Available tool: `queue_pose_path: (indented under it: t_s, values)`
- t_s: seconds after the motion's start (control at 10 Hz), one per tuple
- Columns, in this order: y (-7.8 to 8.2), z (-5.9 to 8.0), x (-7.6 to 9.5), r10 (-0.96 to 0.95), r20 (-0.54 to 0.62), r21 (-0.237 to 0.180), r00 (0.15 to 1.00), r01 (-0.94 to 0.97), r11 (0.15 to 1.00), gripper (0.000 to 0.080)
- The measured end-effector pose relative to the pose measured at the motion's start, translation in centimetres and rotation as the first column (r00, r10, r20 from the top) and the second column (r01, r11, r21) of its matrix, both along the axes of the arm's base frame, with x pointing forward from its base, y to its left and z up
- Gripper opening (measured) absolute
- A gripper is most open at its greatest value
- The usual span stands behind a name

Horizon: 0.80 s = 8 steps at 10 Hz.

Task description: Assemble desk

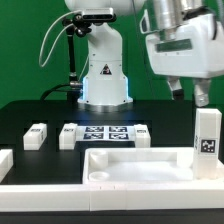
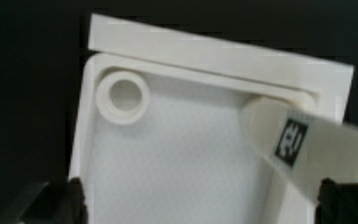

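The desk slab (image 1: 140, 168) lies flat on the black table (image 1: 50, 112), in front of the marker board (image 1: 103, 133). It is white, with a raised rim around a recessed middle. The wrist view shows 1 round socket (image 2: 123, 97) in a corner of the recess. 1 white square leg post (image 1: 207, 140) stands upright at the slab's corner on the exterior view's right, its black-and-white tag showing. The gripper (image 1: 189, 95) hangs just above that post, its 2 fingers spread wide, gripping nothing.
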State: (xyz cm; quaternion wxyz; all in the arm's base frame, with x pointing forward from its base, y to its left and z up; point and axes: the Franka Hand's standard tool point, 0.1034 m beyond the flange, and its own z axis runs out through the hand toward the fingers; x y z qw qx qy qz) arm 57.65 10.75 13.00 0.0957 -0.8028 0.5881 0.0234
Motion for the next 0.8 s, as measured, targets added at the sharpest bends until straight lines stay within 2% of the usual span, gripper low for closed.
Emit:
queue_pose_path:
  t_s: [0.3, 0.5, 0.6, 0.7, 0.8]
  values:
    - [0.1, -0.3, -0.1, 0.205, 0.040, -0.028, 0.978, -0.204, 0.979, 0.0649]
    - [1.7, -2.0, -2.6, 0.400, 0.035, -0.079, 0.916, -0.396, 0.915, 0.0649]
    - [1.7, -2.6, -3.4, 0.587, 0.044, -0.137, 0.809, -0.577, 0.805, 0.0649]
    - [0.6, -3.8, -4.6, 0.704, 0.054, -0.188, 0.708, -0.685, 0.704, 0.0649]
    - [-1.0, -4.9, -5.7, 0.780, 0.043, -0.211, 0.624, -0.758, 0.618, 0.0649]
